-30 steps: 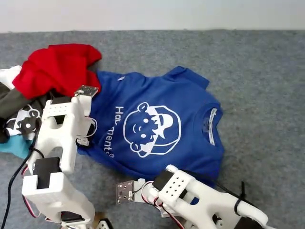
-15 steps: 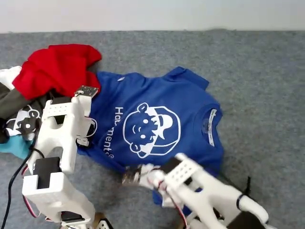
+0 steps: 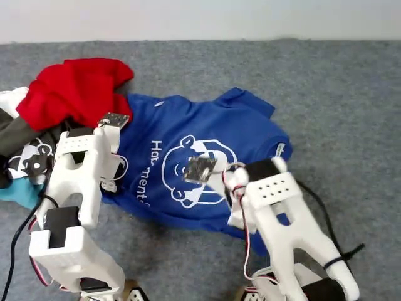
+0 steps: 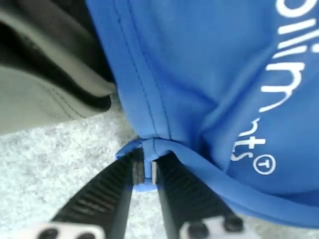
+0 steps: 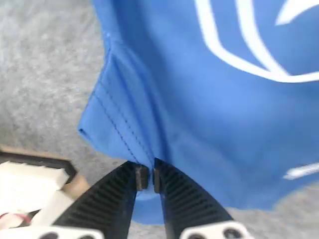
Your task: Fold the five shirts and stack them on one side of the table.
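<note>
folding the blue shirt (image 3: 188,125), which lies print-up on the grey table (image 3: 338,94) beside the heap topped by the red shirt (image 3: 75,91). my left gripper (image 4: 144,172) is pinched on the hem corner nearest that heap. my right gripper (image 5: 147,179) is pinched on another stitched edge, held short of the print. judged: first fold in hand. next, lay that edge flat and square before either jaw lets go.

We count two arms: the left arm (image 3: 78,182) and the right arm (image 3: 285,216). We see one blue shirt (image 3: 188,125), one red shirt (image 3: 75,88) and a heap (image 3: 22,141) too tangled to count.
</note>
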`<state>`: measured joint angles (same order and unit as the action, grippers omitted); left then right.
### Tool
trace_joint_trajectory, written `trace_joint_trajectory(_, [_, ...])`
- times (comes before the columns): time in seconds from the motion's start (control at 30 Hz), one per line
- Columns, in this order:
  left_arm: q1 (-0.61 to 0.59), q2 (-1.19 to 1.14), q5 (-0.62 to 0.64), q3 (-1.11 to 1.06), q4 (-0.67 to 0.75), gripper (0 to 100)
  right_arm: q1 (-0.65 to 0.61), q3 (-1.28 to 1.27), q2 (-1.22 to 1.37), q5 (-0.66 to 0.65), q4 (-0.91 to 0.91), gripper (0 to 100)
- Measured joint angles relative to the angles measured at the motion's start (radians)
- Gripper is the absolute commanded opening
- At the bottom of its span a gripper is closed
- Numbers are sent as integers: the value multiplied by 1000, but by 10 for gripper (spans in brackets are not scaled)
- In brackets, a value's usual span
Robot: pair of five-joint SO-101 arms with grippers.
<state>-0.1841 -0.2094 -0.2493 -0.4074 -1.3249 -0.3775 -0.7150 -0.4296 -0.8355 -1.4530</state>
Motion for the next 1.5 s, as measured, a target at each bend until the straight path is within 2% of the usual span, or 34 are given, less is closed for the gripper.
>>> trace_joint_trajectory(0.13, [0,0,0,0,0,14,31,66,0,-2,17,9])
trace_joint_trajectory(0.4, [0,0,0,0,0,14,32,69,0,-2,195,9])
trace_joint_trajectory(0.53, [0,0,-2,3,-17,14,32,74,0,14,203,9])
trace_joint_trajectory(0.6, [0,0,-11,6,-71,14,32,107,2,17,137,9])
trace_joint_trajectory(0.83, [5,29,-169,3,-336,14,32,272,2,21,-242,9])
trace_joint_trajectory(0.93, [3,69,-183,3,-362,14,57,311,2,20,-288,9])
trace_joint_trajectory(1.2, [3,86,-146,107,-247,14,147,318,12,25,-117,9])
trace_joint_trajectory(1.5, [44,72,3,170,110,14,155,370,232,44,249,9])
